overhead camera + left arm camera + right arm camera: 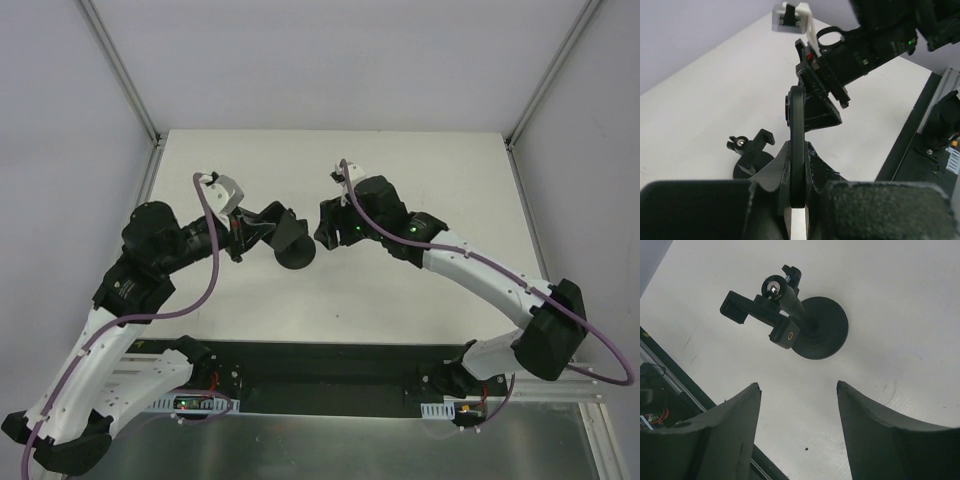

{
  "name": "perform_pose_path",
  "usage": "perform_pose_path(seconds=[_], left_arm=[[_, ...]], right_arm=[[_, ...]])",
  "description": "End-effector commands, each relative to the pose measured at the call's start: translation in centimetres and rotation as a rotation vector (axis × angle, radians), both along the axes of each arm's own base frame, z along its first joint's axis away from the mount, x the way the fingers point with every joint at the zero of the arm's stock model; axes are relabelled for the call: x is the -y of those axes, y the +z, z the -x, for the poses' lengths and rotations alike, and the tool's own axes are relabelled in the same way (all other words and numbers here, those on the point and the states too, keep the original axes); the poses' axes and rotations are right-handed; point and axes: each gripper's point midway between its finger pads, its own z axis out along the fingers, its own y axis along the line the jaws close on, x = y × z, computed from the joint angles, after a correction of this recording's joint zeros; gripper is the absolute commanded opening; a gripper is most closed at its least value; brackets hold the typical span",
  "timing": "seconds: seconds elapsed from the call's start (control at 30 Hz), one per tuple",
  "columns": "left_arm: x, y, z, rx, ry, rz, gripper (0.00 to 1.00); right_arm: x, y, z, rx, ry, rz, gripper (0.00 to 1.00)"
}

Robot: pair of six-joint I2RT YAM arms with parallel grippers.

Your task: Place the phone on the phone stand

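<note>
phone [796, 125]: lower end hidden in left gripper [799, 150] | phone stand [754, 150]: base half-hidden
</note>
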Motion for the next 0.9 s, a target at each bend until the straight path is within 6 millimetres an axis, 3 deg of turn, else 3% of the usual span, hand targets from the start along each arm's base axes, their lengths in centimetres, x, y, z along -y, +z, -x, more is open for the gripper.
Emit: perform_pose_path(seconds=[0.0,0.13,0.33,0.43,0.6,0.77,0.87], left_arm=[[-1.9,1.7,-1.0,0.165,0.101,-0.027,0.00],[-4.7,0.3,-3.0,0.170,0.303,-0.042,0.00],[-6.3,0.6,-3.1,0.216,0.392,0.014,0.00],[-6.1,0.5,-3.1,0.221,0.385,0.016,0.00],[-5.4,0.1,-2.9,0.214,0.343,0.010,0.00],[-6.1,-0.4,-3.8,0.194,0.402,-0.004,0.00],[-5.2,-0.7,-3.7,0.186,0.354,-0.009,0.00]], right_arm=[[-2.5,1.5,-1.1,-0.009,0.001,-0.033,0.59],[-4.0,-0.1,-2.3,0.026,-0.028,0.083,0.46],[-4.3,-1.2,-3.2,0.056,-0.112,0.158,0.47],[-3.9,-1.6,-3.7,0.058,-0.148,0.181,0.47],[-4.7,-1.6,-3.8,0.058,-0.131,0.164,0.41],[-5.9,-1.2,-3.9,0.060,-0.093,0.138,0.40],[-6.3,-1.6,-4.1,0.054,-0.085,0.146,0.30]])
